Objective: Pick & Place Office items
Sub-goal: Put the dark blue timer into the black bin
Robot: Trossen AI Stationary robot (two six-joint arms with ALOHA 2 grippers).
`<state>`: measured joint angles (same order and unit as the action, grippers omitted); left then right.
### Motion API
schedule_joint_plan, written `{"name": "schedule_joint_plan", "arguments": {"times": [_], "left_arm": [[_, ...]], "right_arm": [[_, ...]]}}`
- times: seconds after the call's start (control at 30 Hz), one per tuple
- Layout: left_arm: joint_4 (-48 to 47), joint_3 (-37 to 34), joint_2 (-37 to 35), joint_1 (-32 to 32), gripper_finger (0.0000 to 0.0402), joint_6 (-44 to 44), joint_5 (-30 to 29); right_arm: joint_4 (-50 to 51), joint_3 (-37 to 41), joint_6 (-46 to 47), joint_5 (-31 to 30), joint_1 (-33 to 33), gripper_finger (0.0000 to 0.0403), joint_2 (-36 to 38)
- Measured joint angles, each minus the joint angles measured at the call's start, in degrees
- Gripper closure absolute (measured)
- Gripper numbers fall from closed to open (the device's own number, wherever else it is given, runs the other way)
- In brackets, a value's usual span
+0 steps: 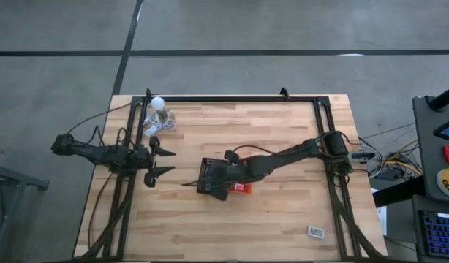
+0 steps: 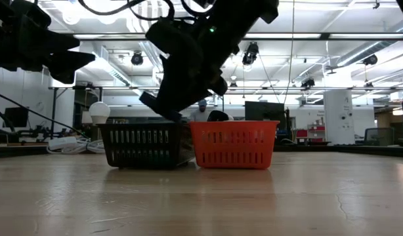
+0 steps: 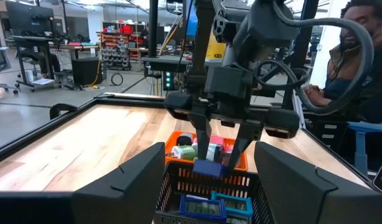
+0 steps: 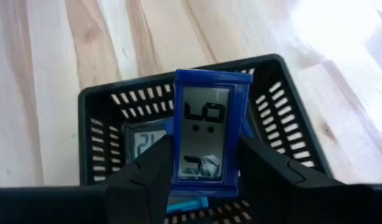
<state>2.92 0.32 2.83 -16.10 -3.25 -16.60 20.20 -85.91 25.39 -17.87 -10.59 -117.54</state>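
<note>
Robotics lab: ceiling strip lights (image 2: 359,37), equipment shelves (image 3: 119,53), workstations.

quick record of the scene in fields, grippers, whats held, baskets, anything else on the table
right gripper: shut on the blue clock, above the black basket
blue clock: upright between the fingers, display shows sideways digits
black basket contents: other display items
orange basket: touching the black basket, holds several items
left gripper: open, empty, left of the baskets
elsewhere: white ball with cable at far left; small grey item near right

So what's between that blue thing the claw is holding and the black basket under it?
Nothing. In the right wrist view the blue item, held by the right gripper, hangs over the black basket; only air lies between.
</note>
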Motion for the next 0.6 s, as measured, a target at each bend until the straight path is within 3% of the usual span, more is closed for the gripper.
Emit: {"name": "schedule_joint_plan", "arguments": {"times": [0.6], "left_arm": [[0.0, 0.0, 0.04, -0.02, 0.0149, -0.02, 0.0]], "right_arm": [[-2.85, -0.13, 0.06, 2.95, 0.04, 0.0242, -6.12]]}}
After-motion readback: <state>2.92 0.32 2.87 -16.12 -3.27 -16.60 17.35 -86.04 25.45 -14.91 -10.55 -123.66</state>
